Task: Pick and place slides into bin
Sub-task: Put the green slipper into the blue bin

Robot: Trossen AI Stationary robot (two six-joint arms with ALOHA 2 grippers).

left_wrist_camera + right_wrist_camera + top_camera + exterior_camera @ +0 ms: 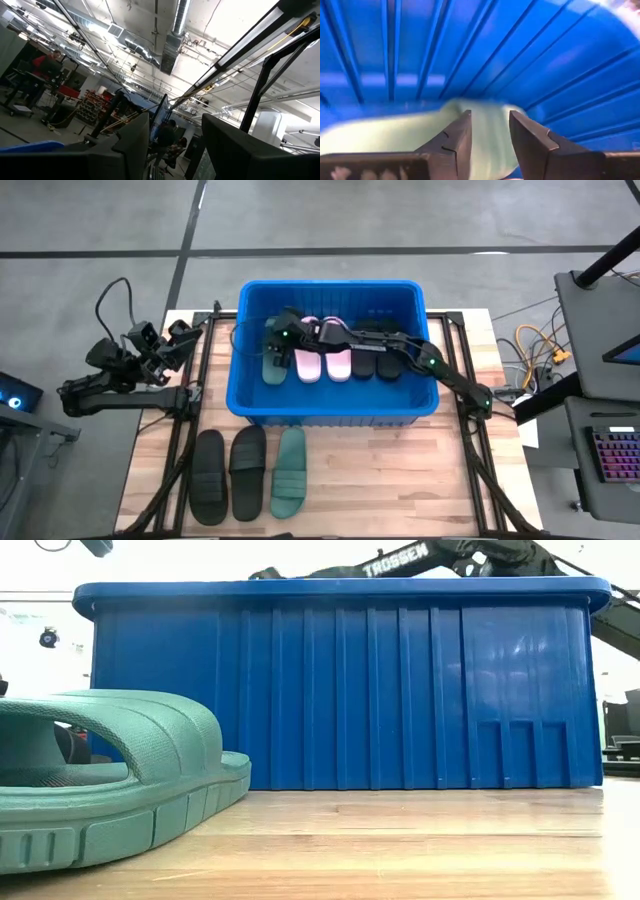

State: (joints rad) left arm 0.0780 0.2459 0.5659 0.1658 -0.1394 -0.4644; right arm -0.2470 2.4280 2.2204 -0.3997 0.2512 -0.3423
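The blue bin [330, 412] stands at the table's far middle. In it lie a pink pair [323, 362] and a black pair [374, 362]. My right gripper [283, 340] reaches into the bin's left part and is part open over a dark green slide [272, 368], which lies along the bin's left wall. Three slides lie on the table in front of the bin: two black slides [228, 472] and a green slide [290, 472], soles down. My left gripper [185, 335] is parked off the table's left edge, open and empty, pointing up. Whether my right gripper has any part of the green slide between its two fingers, and which part, I cannot tell. The fingers come from above and from the right, slanting down into the bin. The slide's near end reaches toward the bin's front wall.
The bin's tall walls [340, 690] enclose the right gripper. The green slide on the table [100, 780] lies close to the low camera. Bare wood lies at the table's front right [400, 480]. Cables and a keyboard [615, 455] lie right of the table.
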